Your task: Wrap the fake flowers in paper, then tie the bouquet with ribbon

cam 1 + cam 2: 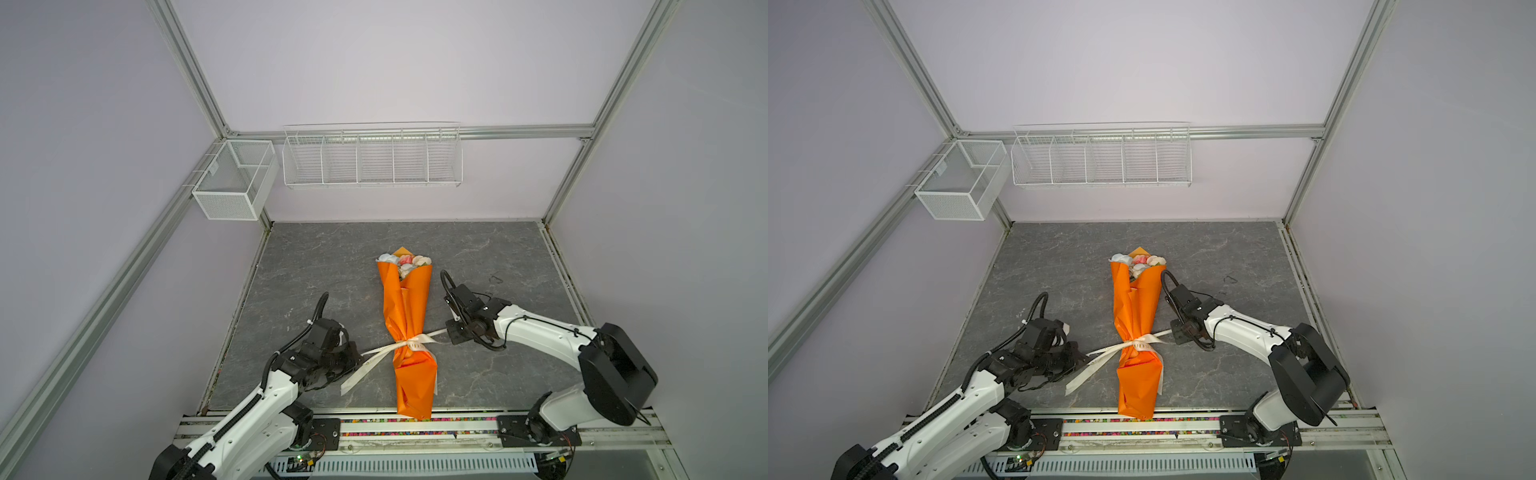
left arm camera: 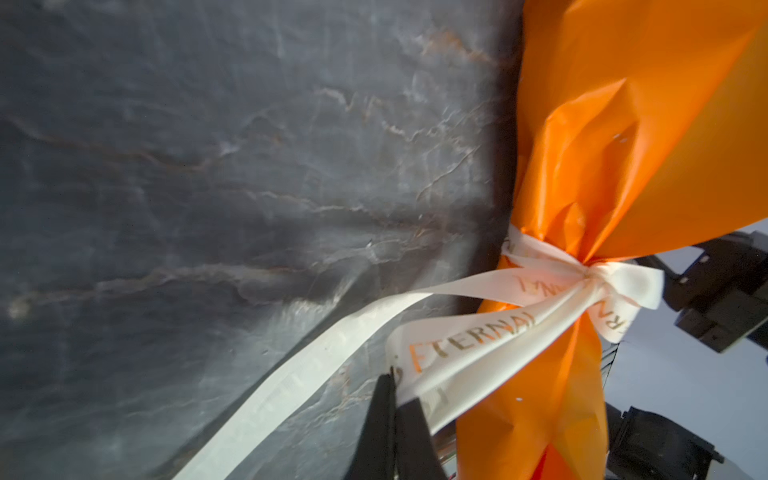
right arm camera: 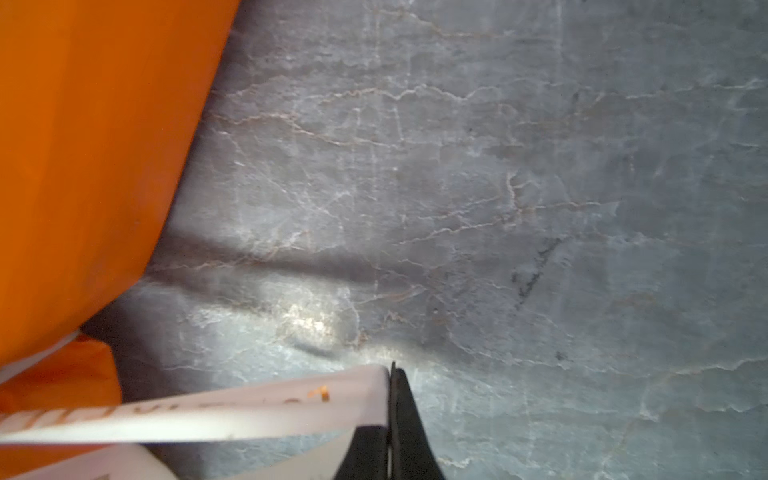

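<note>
Here L, R grippers [image 2: 392, 380] [image 3: 392, 370] pinch ribbon [image 2: 457, 338]

The tabletop [image 1: 332, 266] looks like grey veined stone, matt with a faint sheen. The orange paper [image 1: 409, 307] is smooth, glossy, sharply creased. The ribbon [image 2: 478, 332] is cream satin-like cloth with metallic lettering. The bouquet of fake flowers [image 1: 405, 262] shows matt, soft-looking petals.

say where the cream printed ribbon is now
In both top views the cream printed ribbon sits at centre, knotted round the lower part of the orange paper wrap, pinched on either side by the left gripper and right gripper.
</note>
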You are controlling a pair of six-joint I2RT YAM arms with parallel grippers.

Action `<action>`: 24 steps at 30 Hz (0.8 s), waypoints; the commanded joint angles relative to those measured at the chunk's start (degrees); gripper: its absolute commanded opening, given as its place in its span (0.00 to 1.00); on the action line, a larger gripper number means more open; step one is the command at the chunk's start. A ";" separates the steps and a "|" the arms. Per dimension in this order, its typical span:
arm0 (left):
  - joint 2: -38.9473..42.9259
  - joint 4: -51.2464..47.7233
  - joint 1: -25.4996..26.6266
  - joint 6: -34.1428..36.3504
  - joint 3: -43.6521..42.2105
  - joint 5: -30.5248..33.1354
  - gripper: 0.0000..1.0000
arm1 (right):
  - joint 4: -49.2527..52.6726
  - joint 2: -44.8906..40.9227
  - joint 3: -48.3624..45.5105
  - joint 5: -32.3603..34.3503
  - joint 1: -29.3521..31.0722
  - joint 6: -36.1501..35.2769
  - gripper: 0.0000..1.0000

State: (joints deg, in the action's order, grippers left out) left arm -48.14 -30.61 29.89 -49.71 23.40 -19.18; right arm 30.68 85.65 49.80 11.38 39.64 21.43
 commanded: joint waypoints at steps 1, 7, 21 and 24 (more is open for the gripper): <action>-2.22 -4.84 -0.92 3.10 3.42 6.64 0.00 | 3.60 -1.93 -0.37 5.68 -2.52 1.26 0.07; -8.97 -3.10 -3.61 7.39 7.26 6.31 0.00 | 4.69 -3.12 -0.58 7.02 -8.71 -0.02 0.07; -23.35 -9.20 -10.81 17.28 16.10 9.34 0.00 | 4.00 -2.50 1.85 6.22 -17.28 -4.19 0.07; -24.63 -9.42 -11.43 18.33 16.98 9.82 0.00 | 3.78 -2.31 1.88 6.30 -17.84 -4.89 0.07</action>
State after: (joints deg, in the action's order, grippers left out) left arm -71.66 -30.59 21.74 -33.69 39.81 -19.99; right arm 30.04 82.94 51.46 5.45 26.04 17.30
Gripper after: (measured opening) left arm 0.047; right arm 0.067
